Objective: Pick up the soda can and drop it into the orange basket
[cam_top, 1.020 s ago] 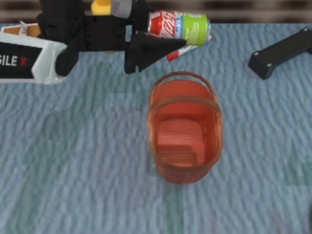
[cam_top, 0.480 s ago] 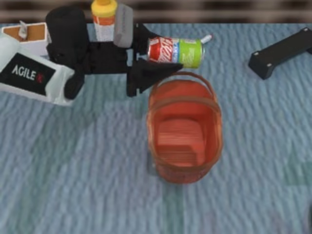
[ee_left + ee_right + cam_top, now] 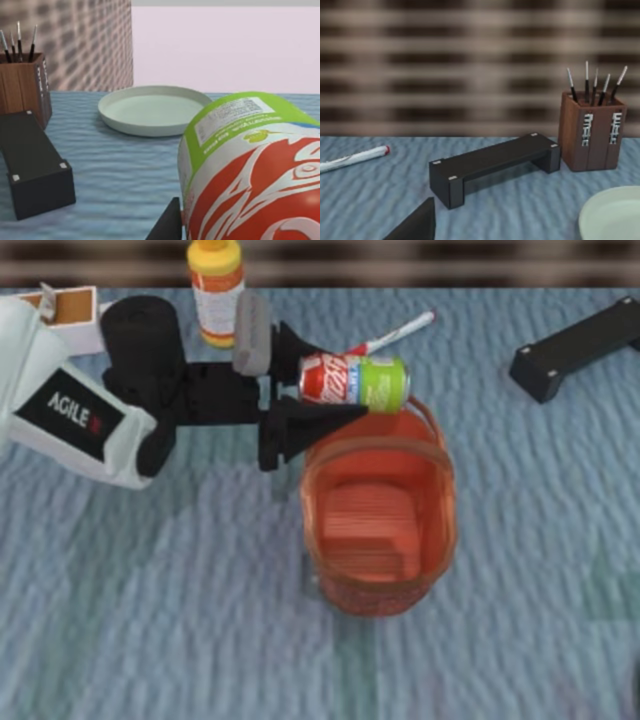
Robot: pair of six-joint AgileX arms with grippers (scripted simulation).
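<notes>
While clamped on the soda can (image 3: 354,381) (sideways), left gripper (image 3: 318,385) above the orange basket (image 3: 440,510) rim.

From my station, the table (image 3: 150,620) wore a blue-grey cloth with a rippled weave that ran to every edge I could see. Beyond its far edge stood a wall (image 3: 470,65) banded in dark brown and pale beige horizontal stripes. Through the left wrist camera, that striped surface (image 3: 85,45) met a plain, pale pinkish wall (image 3: 225,45) at a vertical corner. The light was soft and even, with only faint shadows on the cloth.
</notes>
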